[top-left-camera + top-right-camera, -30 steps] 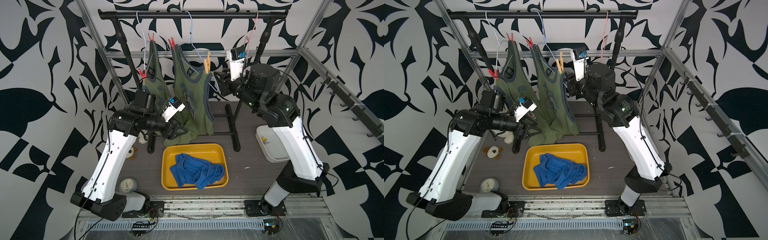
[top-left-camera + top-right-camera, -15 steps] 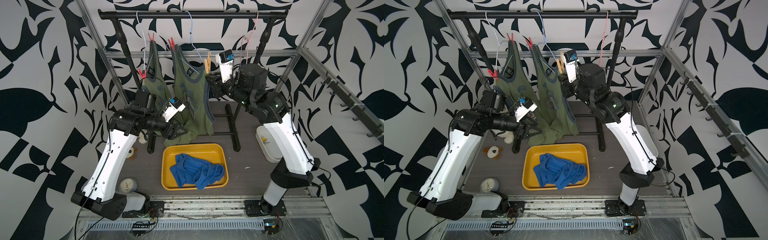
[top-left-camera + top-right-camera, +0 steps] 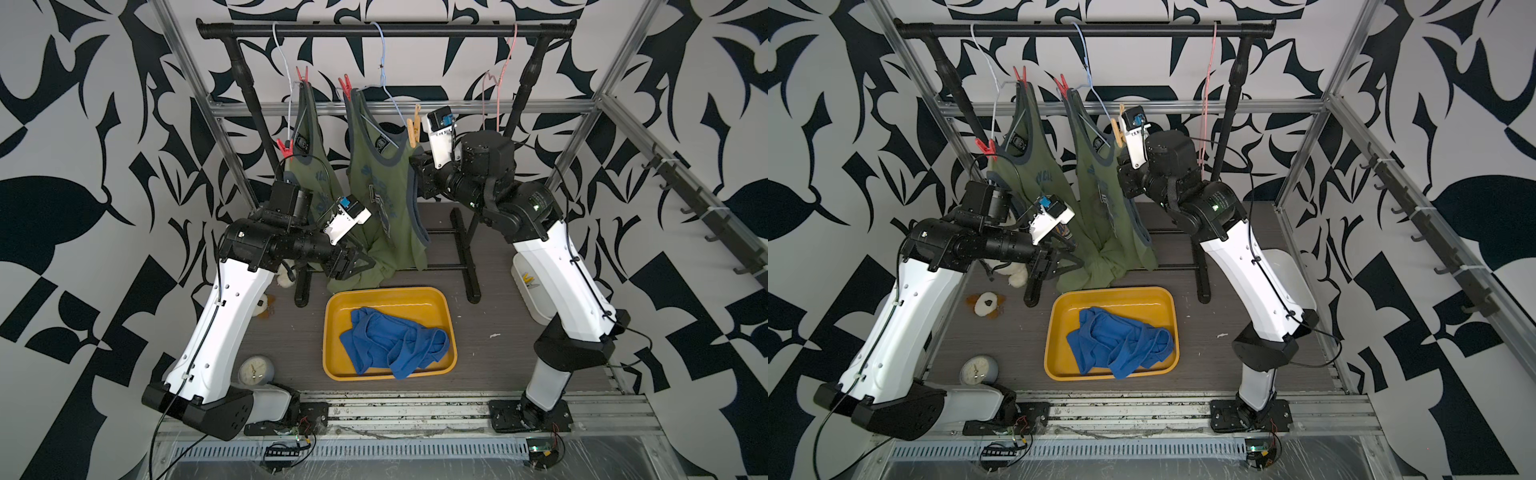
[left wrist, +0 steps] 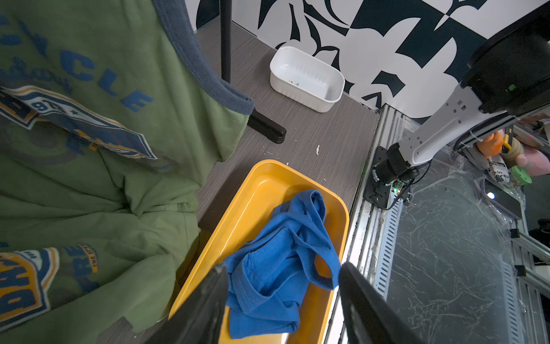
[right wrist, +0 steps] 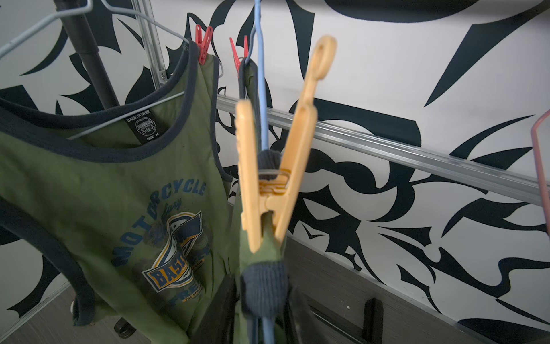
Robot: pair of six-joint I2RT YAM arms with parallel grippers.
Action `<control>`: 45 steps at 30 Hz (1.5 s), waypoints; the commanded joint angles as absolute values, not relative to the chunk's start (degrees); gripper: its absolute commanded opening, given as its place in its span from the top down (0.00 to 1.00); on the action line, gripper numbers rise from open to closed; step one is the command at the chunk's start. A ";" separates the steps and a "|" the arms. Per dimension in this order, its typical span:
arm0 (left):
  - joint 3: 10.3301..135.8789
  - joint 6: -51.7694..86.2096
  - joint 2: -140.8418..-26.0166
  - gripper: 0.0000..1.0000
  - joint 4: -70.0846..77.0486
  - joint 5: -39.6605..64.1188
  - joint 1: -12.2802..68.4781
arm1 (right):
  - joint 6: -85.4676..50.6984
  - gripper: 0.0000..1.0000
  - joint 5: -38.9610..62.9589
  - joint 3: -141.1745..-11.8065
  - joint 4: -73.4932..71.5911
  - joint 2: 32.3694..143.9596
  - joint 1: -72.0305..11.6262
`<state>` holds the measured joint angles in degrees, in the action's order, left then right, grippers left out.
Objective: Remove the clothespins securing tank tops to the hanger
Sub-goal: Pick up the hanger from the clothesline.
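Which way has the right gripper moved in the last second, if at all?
Yes. In a top view the right gripper has slid away from the rack's right post to the yellow clothespin.

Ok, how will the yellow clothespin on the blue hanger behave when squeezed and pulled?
The yellow clothespin looks like stiff moulded plastic with a wire spring, so it should keep its shape. The blue hanger is thin wire hanging free, so it will probably swing. The limp green top may drag along.

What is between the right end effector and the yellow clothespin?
The olive tank top's strap, with its navy trim, and the blue hanger's wire show there in the right wrist view.
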<state>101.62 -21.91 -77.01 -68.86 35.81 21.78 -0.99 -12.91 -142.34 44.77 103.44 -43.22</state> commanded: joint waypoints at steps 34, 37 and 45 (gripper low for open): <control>100.48 -22.50 -76.92 0.36 -69.90 35.68 21.88 | 0.62 1.00 -11.79 -146.92 43.43 108.04 -41.22; 100.66 -22.43 -76.91 0.36 -69.82 35.44 21.82 | 0.20 1.00 -11.61 -144.81 38.96 107.35 -41.05; 101.07 -22.16 -76.64 0.36 -69.88 34.90 21.88 | -0.61 1.00 -8.49 -139.57 29.38 104.64 -40.96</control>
